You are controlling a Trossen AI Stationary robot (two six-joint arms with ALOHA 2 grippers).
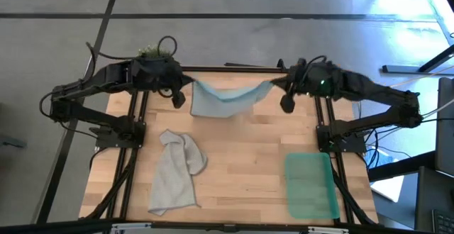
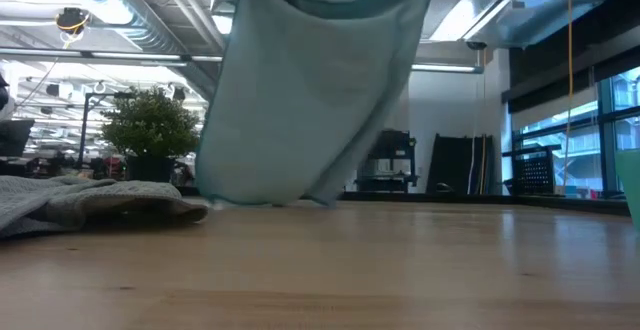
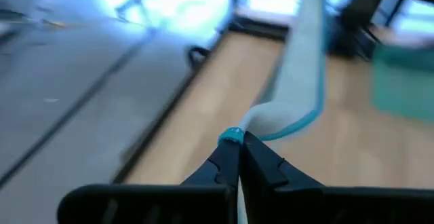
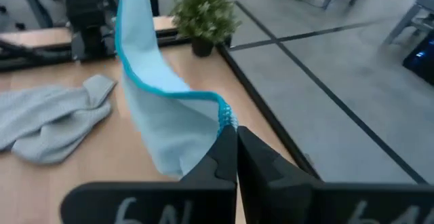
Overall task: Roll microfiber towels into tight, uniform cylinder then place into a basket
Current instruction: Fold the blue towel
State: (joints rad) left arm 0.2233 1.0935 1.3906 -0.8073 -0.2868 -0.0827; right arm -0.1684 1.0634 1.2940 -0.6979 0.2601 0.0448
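Note:
The pale blue towel (image 1: pixel 225 99) hangs spread between my two grippers over the table's far part; in the low view (image 2: pixel 310 90) it hangs like a curtain, its lower edge at the tabletop. My left gripper (image 1: pixel 190 85) is shut on its left top corner, my right gripper (image 1: pixel 273 86) on its right top corner. The light grey towel (image 1: pixel 176 170) lies crumpled on the table's near left. The green basket (image 1: pixel 311 186) stands at the near right. My left gripper pinches the blue towel's corner (image 3: pixel 232 135) between its two fingertips, at the teal hem. The towel hangs from there, its top edge sagging toward the other gripper. My right gripper pinches the opposite corner (image 4: pixel 225 115) between its two fingertips, at the hemmed edge. The towel hangs below and runs off toward the left arm.
A small potted plant (image 1: pixel 147 52) stands at the table's far left corner, also in the right wrist view (image 4: pixel 203 17). Bare wood (image 1: pixel 245 163) lies between the grey towel and the basket.

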